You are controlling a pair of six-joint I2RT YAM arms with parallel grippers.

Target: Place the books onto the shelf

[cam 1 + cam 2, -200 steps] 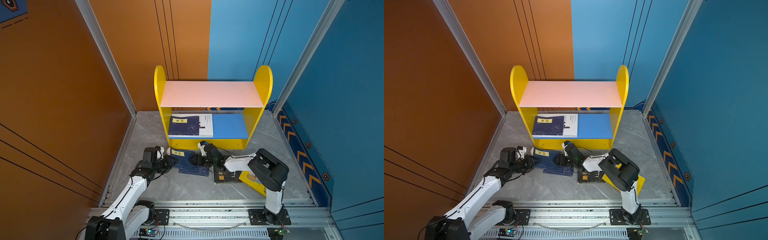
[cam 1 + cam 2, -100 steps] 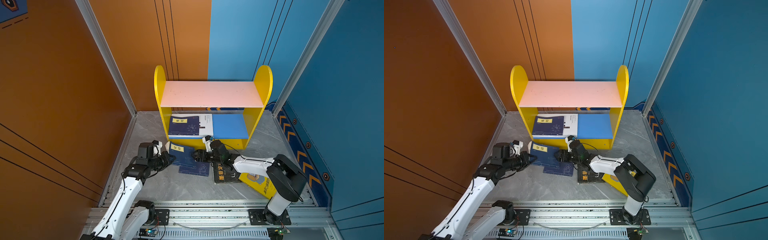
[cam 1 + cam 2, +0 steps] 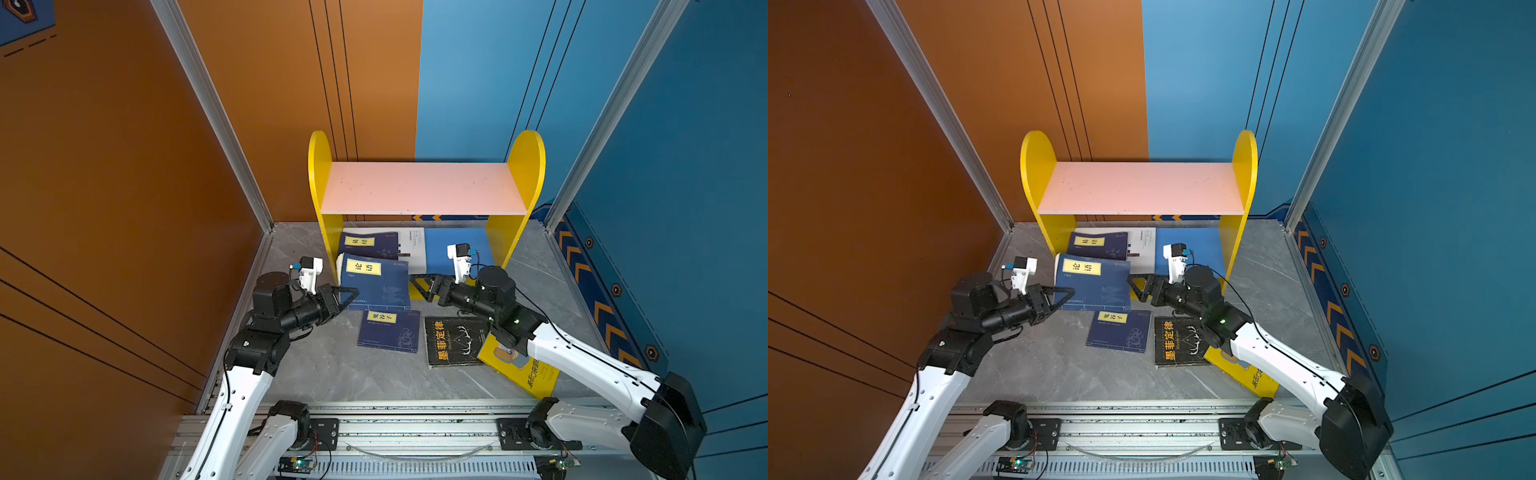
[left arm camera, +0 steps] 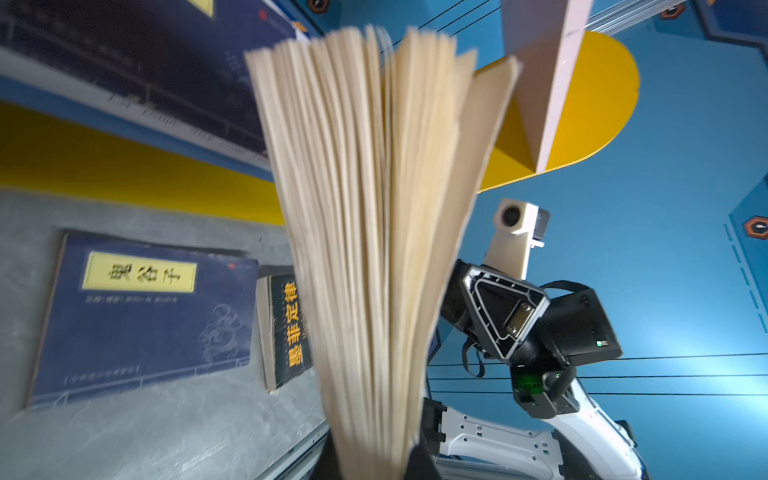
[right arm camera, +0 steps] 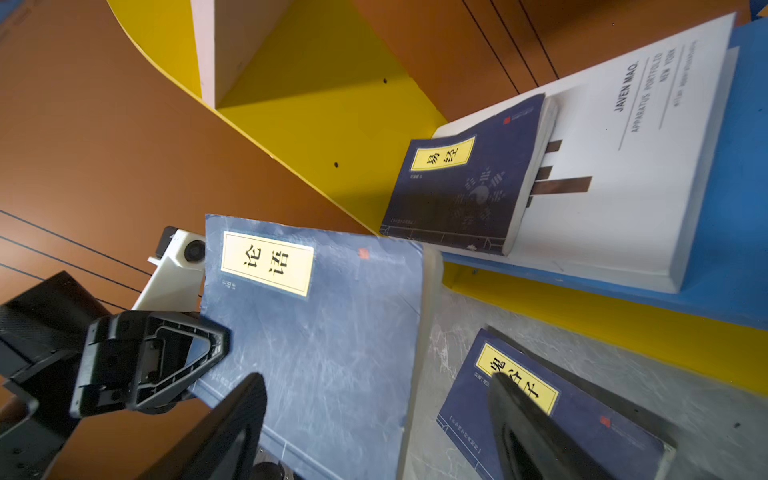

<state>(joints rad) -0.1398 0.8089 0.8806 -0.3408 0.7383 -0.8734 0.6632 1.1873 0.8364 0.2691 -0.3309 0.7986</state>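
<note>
My left gripper (image 3: 348,294) (image 3: 1068,294) is shut on the left edge of a navy book with a yellow label (image 3: 376,282) (image 3: 1094,286), held tilted above the floor in front of the shelf (image 3: 419,187). Its fanned pages (image 4: 374,208) fill the left wrist view. My right gripper (image 3: 417,286) (image 5: 374,386) stands open at that book's right edge, holding nothing. A navy book (image 3: 368,245) lies on a white one (image 3: 415,245) on the blue lower board (image 3: 455,249). On the floor lie a navy book (image 3: 388,330), a black one (image 3: 453,340) and a yellow one (image 3: 525,372).
The shelf stands against the back wall between orange and blue panels. Its pink upper board carries nothing. The right arm (image 3: 582,361) passes over the yellow book. An aluminium rail (image 3: 415,419) runs along the front edge.
The left gripper has shut on the navy book and raised its left edge. The right gripper has opened, let go of the book and risen towards the shelf.
</note>
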